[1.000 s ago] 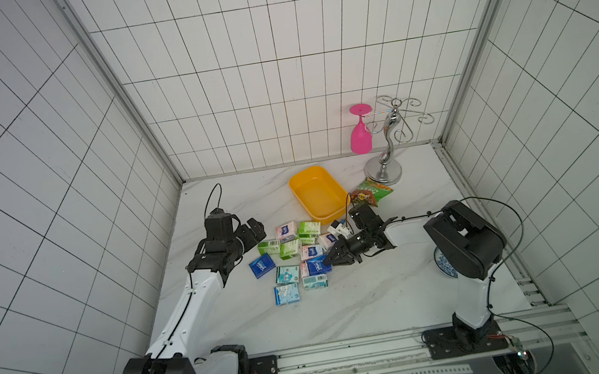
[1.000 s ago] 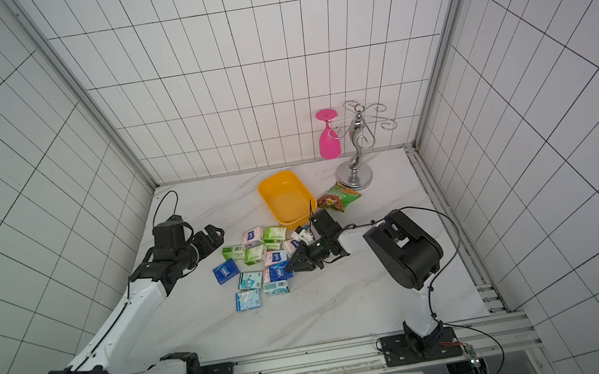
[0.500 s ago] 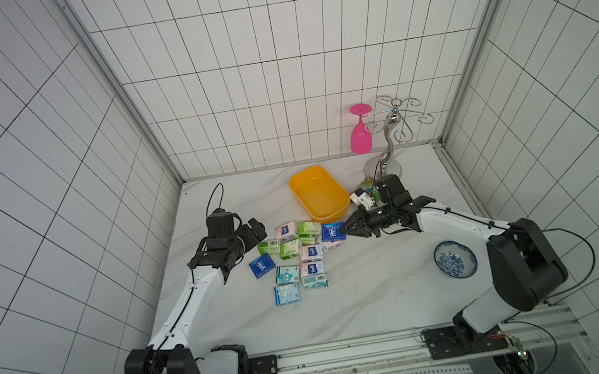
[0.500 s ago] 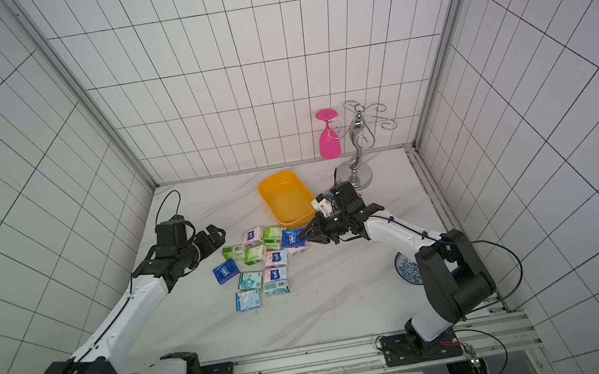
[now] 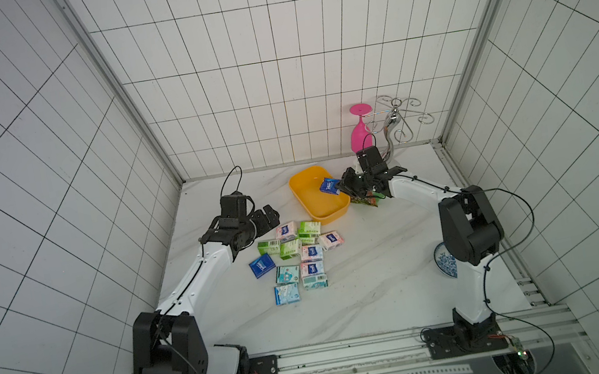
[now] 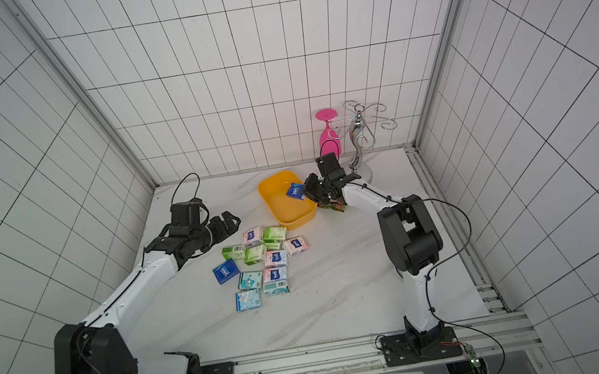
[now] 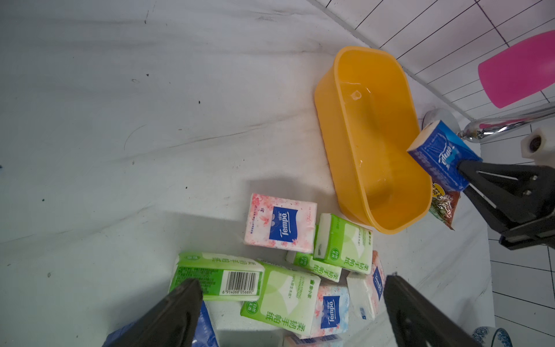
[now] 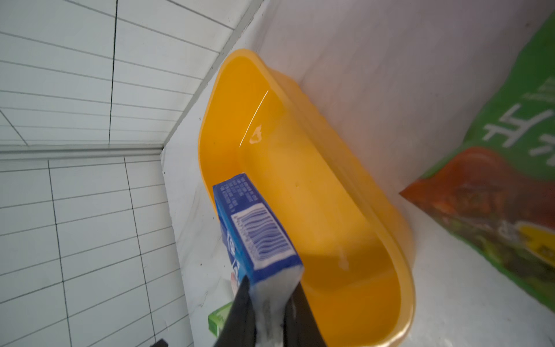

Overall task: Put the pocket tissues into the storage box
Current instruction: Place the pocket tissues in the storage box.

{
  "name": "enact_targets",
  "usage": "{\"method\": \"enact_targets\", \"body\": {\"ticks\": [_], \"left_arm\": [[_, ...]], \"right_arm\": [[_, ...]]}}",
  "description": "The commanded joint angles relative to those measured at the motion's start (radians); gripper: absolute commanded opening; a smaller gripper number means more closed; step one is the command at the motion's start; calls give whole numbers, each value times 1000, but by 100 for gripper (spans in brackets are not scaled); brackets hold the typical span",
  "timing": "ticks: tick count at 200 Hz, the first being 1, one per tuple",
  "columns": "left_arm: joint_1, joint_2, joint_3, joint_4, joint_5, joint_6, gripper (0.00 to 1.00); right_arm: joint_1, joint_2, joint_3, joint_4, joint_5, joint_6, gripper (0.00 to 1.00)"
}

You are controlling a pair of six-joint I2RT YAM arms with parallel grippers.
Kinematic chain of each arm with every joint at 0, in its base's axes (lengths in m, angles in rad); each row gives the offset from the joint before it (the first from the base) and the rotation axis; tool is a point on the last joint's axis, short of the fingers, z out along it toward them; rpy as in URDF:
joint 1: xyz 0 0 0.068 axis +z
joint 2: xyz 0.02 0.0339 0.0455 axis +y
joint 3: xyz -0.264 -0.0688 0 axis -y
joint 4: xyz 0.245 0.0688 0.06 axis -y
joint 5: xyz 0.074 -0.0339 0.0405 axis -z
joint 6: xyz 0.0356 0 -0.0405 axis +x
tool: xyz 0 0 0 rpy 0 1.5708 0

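Over the last second, swung the right gripper point(image 5: 342, 189) away from the cluster of pocket tissues point(image 5: 300, 255) on the marble tabletop point(image 5: 366, 287) and out beside the storage box point(image 5: 303, 207). Now pinches a dark blue tissue packet point(image 5: 328, 185) by one end, jaws narrow around it, with the free end reaching over the yellow-orange interior. Appears in the right wrist view raised above the box floor, not resting on it. Probably leaves only the release to do, and would make this the first packet in, with nothing else visible inside the box. Leaves about eleven packets in the cluster on the tabletop, near the box's closer end. Has barely shifted the left gripper point(image 5: 268, 217): spread wide, empty, poised at the edge of the cluster above the green packets. Hides most of the green-and-orange snack bag point(image 5: 371, 202) under the right gripper in both top views, and part of the blue-and-white bowl point(image 5: 444, 262) behind the right arm. Cuts off the nearest packets at the frame edge and behind the fingers in the left wrist view. Hard to judge how high the held packet hangs.
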Motion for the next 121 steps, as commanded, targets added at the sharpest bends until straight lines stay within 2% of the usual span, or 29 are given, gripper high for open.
{"method": "enact_targets", "body": {"ticks": [1,60,121], "left_arm": [[0,-19,-17,-21,-11,16,98],[6,-40,-29,-67,-45,40,98],[29,-74,-35,-85,-47,52,98]], "right_arm": [[9,64,104,22,122,65,5],[79,230,247,52,206,200,6],[90,346,356,48,263,263,10]]}}
